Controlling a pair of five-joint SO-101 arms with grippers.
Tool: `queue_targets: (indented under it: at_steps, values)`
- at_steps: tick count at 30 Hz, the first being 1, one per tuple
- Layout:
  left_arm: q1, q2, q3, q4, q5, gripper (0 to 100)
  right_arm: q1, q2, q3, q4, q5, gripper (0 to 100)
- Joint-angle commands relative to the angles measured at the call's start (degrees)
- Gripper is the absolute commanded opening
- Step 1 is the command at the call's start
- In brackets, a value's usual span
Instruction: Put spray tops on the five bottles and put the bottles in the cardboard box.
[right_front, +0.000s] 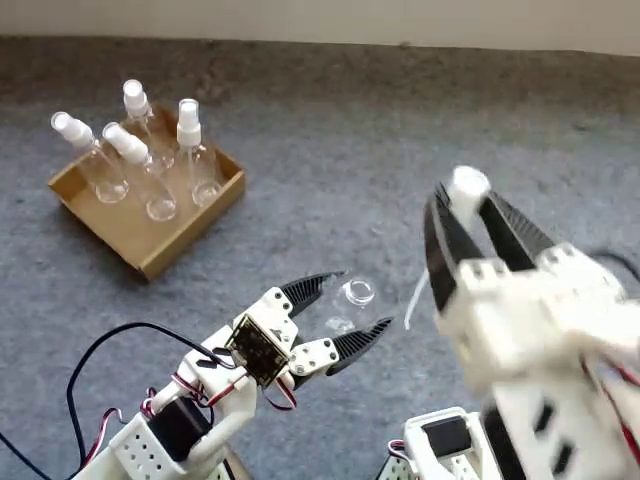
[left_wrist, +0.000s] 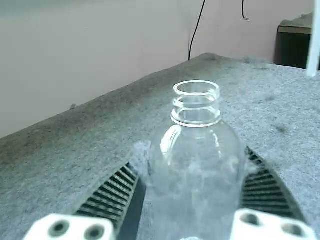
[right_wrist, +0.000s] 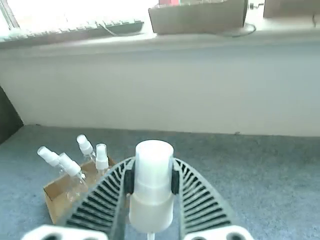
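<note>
— Where is the uncapped clear plastic bottle (left_wrist: 197, 150)?

— Upright above the grey felted table (right_front: 330, 160), between the black ribbed fingers of the left gripper (right_front: 355, 305). They are spread just to its width and lie against both its sides. Its threaded neck is bare.

— And the right gripper (right_front: 466, 195)?

— Lifted above the table, off to one side of that bottle, and clamped on a white spray top (right_wrist: 152, 180) (its thin dip tube (right_front: 415, 300) hangs below).

— The shallow brown cardboard box (right_front: 190, 240)?

— Well apart, farther back on the left arm's side. The four capped bottles (right_front: 147, 170) stand inside it, close together.
</note>
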Motion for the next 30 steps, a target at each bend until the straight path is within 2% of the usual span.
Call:
queue_targets:
  at_steps: [1, 9, 14, 25, 30]
  values:
    - [0.92, -1.01, 1.19, -1.49, 0.62, 21, -0.57, -6.20, 9.63, -5.67, 0.62, 0.4]
    - [0.92, -1.01, 1.19, -1.32, 0.62, 21, -0.57, -17.71, 36.79, -28.35, 0.62, 0.4]
    - [0.92, -1.01, 1.19, -1.23, 0.62, 21, -0.57, -19.56, 44.88, -35.56, 0.53, 0.4]
    - [0.92, -1.01, 1.19, 6.86, 0.62, 21, -0.57, -19.74, 39.52, -37.23, -0.18, 0.4]
    - [0.48, -1.01, 1.19, 7.82, 0.53, 21, -0.57, -19.74, 33.10, -31.16, -10.55, 0.4]
